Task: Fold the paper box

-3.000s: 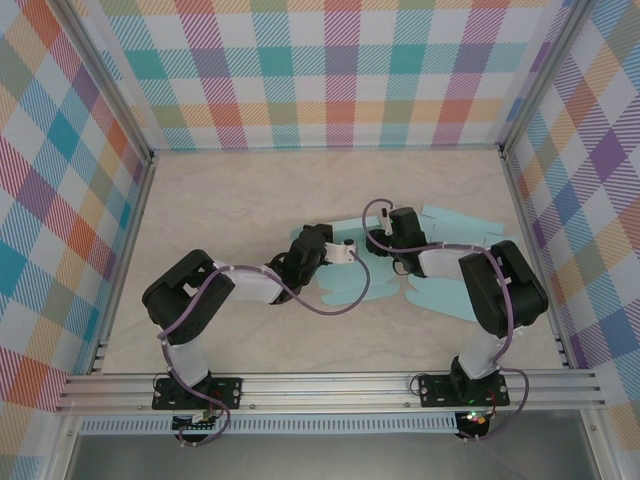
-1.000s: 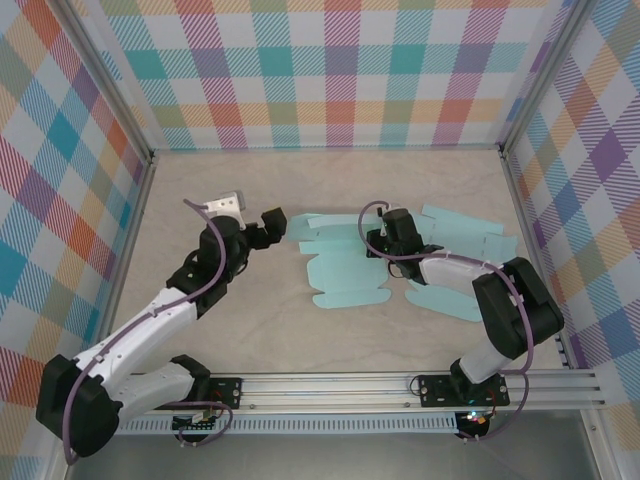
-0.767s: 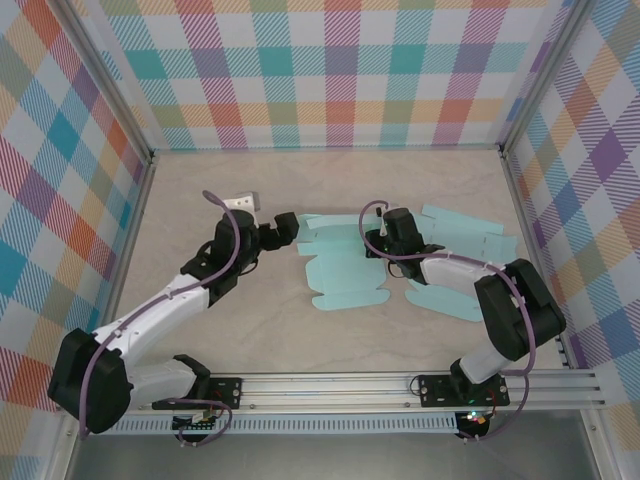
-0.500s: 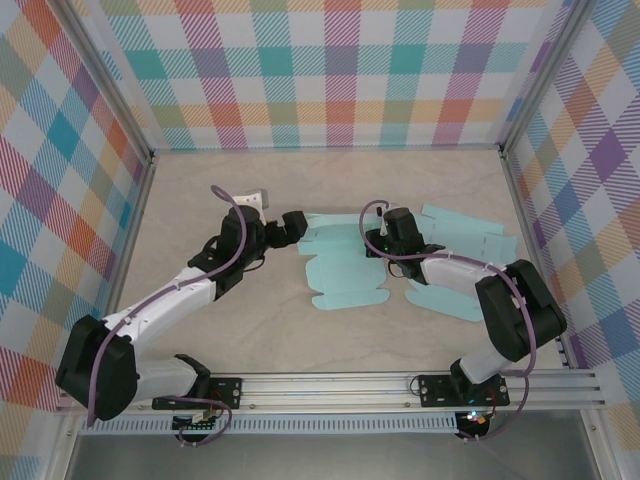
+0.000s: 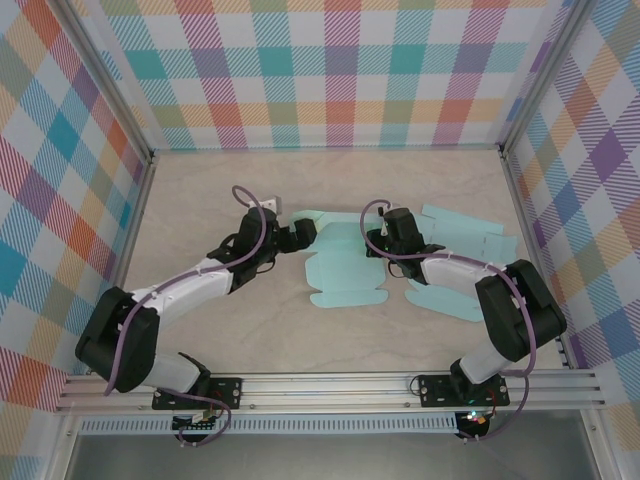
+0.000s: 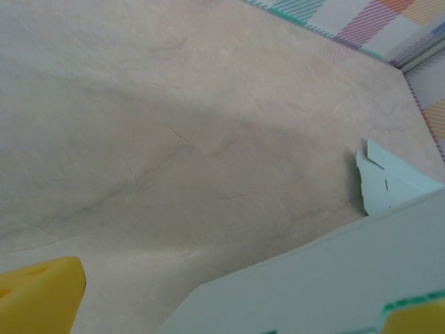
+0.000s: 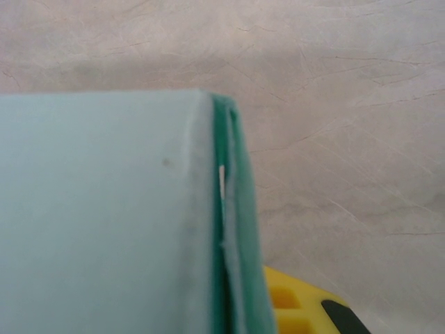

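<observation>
Two weak spots stand out, and the first is on the left: the left gripper (image 5: 300, 236) sits at the left edge of the paper box (image 5: 345, 265) with its jaws spread. In the left wrist view its yellow fingers (image 6: 38, 296) stand well apart, with a pale teal panel reaching into the gap between them. If it closes too near that edge, it may pinch only a corner and crease or tear the thin card. If it pushes sideways instead, the whole sheet could swing above the smooth table (image 5: 230, 190). The box is held up off the table, near its middle, between the two tools, so an uneven pull from either side would likely bend it off its score lines. On the right, the right gripper (image 5: 383, 240) is at the box's upper right part. Its wrist view shows a doubled paper edge (image 7: 228, 209) close to the lens and one yellow finger (image 7: 295, 303) beneath it. I cannot tell whether the jaws are clamped, and a loose hold there would let the flap spring open. More teal sheets (image 5: 462, 238) lie just right of the box and could get dragged along. As for pose, the left arm is stretched long and low, its forearm angled up and rightward toward the sheet. The right arm is folded tightly at the elbow, its forearm reaching back leftward.
</observation>
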Action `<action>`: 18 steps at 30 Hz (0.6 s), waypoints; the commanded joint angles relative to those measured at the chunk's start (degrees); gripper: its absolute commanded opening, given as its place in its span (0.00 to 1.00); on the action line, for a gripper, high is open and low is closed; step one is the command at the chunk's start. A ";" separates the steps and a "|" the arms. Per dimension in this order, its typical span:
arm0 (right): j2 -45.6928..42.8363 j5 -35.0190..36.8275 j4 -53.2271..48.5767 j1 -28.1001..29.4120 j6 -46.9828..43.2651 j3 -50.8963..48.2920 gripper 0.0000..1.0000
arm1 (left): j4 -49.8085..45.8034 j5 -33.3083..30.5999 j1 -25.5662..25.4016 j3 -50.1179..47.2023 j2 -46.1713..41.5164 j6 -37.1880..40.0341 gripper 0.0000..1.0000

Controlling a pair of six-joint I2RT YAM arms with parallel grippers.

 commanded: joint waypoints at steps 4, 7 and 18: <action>0.10 3.39 -3.58 2.48 -0.36 3.22 0.00 | 6.34 0.94 -1.92 4.09 4.63 -1.42 1.00; 0.83 6.70 -5.70 4.07 -0.14 4.62 0.00 | 8.73 -0.04 -2.67 4.50 6.46 -2.64 1.00; 0.97 15.43 -8.67 6.23 4.94 5.17 0.00 | 9.03 -10.48 -3.10 -0.94 3.28 -6.89 1.00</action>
